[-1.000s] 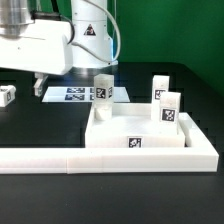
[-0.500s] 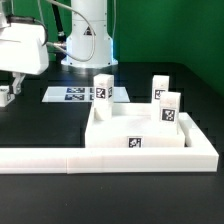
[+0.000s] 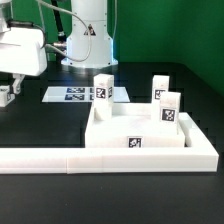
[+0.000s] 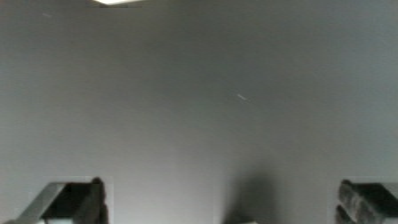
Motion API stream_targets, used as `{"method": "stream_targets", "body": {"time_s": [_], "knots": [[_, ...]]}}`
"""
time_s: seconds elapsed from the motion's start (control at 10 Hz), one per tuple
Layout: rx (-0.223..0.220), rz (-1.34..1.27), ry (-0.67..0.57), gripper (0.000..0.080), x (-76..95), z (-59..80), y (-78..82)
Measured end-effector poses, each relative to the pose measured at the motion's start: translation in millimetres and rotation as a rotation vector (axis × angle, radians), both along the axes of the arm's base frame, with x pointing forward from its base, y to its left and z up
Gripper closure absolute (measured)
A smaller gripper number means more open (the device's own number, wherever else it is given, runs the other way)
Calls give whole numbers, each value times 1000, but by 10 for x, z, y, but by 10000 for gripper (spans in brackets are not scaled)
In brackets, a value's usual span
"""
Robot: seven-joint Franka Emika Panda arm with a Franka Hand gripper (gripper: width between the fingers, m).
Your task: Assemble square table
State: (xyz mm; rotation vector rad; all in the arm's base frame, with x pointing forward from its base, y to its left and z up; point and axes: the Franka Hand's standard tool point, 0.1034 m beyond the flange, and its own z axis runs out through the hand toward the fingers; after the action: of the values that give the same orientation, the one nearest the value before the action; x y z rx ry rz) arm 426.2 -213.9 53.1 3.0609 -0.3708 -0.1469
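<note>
Square table parts sit toward the exterior view's right on the black table (image 3: 40, 125): the tray-like tabletop (image 3: 138, 132) lies flat with its raised rim up, pressed into the corner of the long white L-shaped border bar (image 3: 60, 160) that runs along the near edge and up the right side. I count three short white legs standing upright in or at the tray: one at its far left corner (image 3: 102, 88), one at the far right (image 3: 159, 88), and one just nearer on the right (image 3: 170, 108), each showing a black-and-white tag. A fourth leg (image 3: 6, 96) lies well apart at the exterior view's left edge, partly cut off by the frame. Beyond the tray, flat on the table, I see the marker board (image 3: 72, 95) with its printed tags, partly hidden behind the far left leg. My arm hangs over the far left of the scene, and the gripper (image 3: 14, 88) points down close to that lone leg; from this angle I cannot quite tell whether a fingertip touches it, though it looks just beside it. In the wrist view the two dark fingers (image 4: 71, 200) stand spread wide, with only bare grey-black surface between them, so the claw has hold of nothing.
</note>
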Motion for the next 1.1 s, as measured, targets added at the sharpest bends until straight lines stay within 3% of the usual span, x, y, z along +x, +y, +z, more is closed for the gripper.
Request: {"method": "stream_targets", "body": {"time_s": [0.3,0.6,1.1], "knots": [[-2,17,24,150,-357,-59,-173],[3,11,42,150,-543,-121,-183],[28,5,87,150,-621,-173,-172]]}}
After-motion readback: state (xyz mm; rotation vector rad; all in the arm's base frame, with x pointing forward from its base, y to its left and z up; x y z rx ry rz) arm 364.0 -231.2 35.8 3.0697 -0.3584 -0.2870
